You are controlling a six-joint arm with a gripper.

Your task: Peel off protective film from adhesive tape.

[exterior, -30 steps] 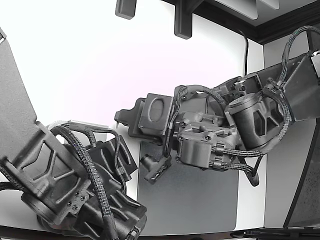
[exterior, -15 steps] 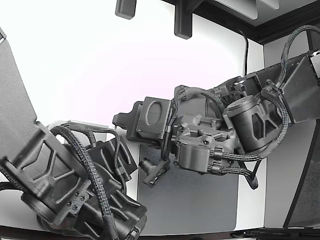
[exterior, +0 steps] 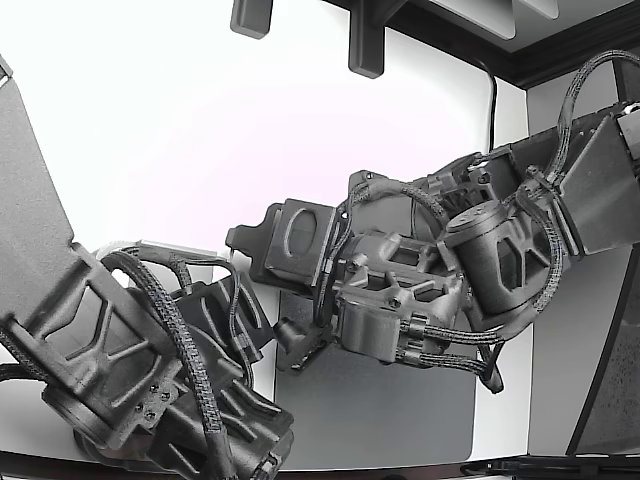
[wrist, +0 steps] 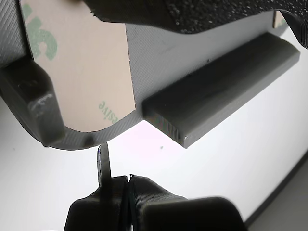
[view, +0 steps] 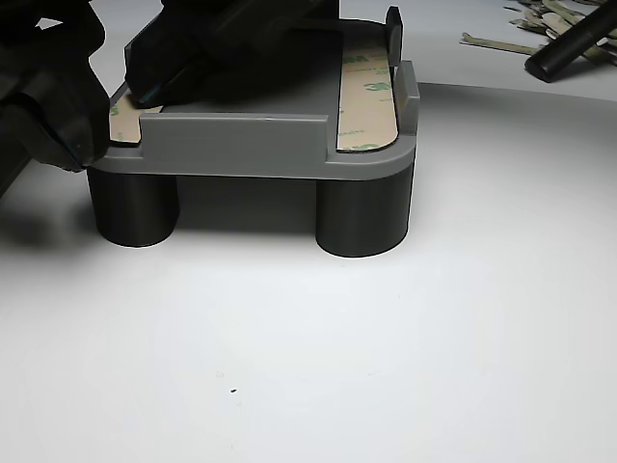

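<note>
The gripper [wrist: 126, 185] sits clenched just off the fixture's [wrist: 211, 91] rounded corner, seemingly pinching a thin film sliver [wrist: 103, 161]. The tan tape liner [wrist: 86, 72] lies flat there, presumably so its edge can be lifted.

Bright white tabletop [exterior: 180, 130] is glaring under strong light, dark grey mat [exterior: 400, 420] lying on it.

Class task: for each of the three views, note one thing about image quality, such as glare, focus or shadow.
Exterior view: the white table is overexposed, nearly featureless. Wrist view: the hand at the frame's edge is soft, while the grey fixture looks sharper. Other view: evenly lit, with soft shadows under the fixture's legs.
</note>
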